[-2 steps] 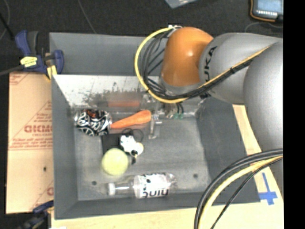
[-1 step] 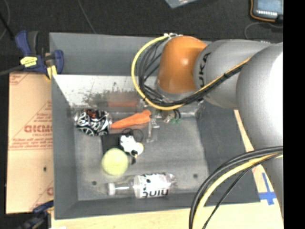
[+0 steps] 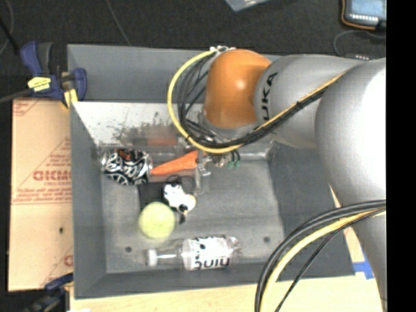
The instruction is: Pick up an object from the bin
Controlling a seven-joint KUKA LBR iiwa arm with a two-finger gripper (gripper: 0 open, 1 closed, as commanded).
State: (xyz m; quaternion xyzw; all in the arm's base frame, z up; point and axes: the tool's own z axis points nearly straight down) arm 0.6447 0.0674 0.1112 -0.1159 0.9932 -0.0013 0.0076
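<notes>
- The arm reaches into the grey metal bin from the right. Its orange cover and a loop of cables hang over the bin's far middle.
- The tool shows just below the cover, low over the bin floor near the far wall.
- Whether the tool is apart, together or clamped on anything cannot be told; the cover and cables hide most of it.
- An orange carrot-shaped thing lies on its side just left of the tool. Its thicker end points toward the tool and seems to touch it, though the contact is not clear.
- A black-and-white patterned bundle lies at the carrot's narrow end, toward the bin's left wall.
- A small white-and-black toy sits just in front of the tool, on the edge of a flat black piece.
- A yellow-green ball rests beside the toy, on its near left, touching or almost touching it.
- A clear plastic bottle with a white label lies on its side along the near wall, cap end to the left, apart from the ball.
- The bin floor to the right of the bottle is bare metal.
</notes>
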